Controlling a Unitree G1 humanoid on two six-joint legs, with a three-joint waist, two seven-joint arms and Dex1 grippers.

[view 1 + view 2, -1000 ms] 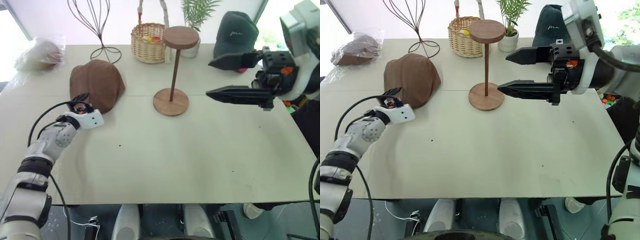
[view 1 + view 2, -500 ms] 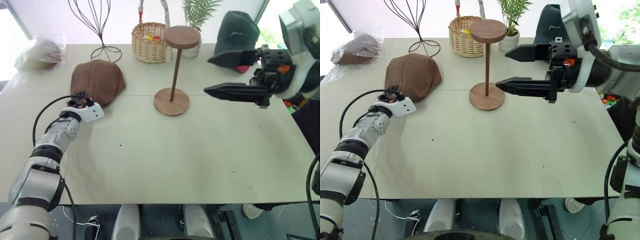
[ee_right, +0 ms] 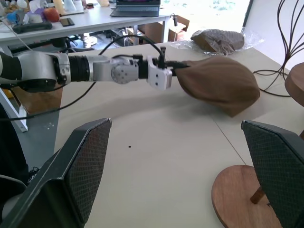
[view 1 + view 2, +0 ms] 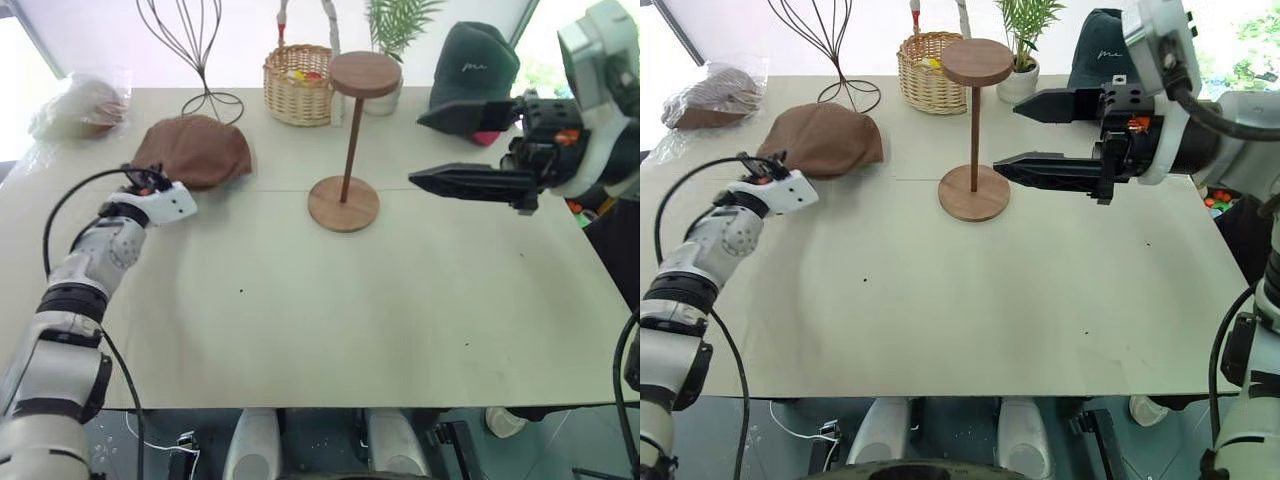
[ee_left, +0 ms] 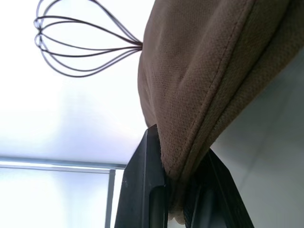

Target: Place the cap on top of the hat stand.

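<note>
cap — pinched in left fingers | right fingers spread

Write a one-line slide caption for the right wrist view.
Left end effector shut on the brown cap's edge, lifting it off the table, seen between the open right end effector's fingers.

The soft brown cap hangs lifted at its edge, left of the upright wooden hat stand.
</note>
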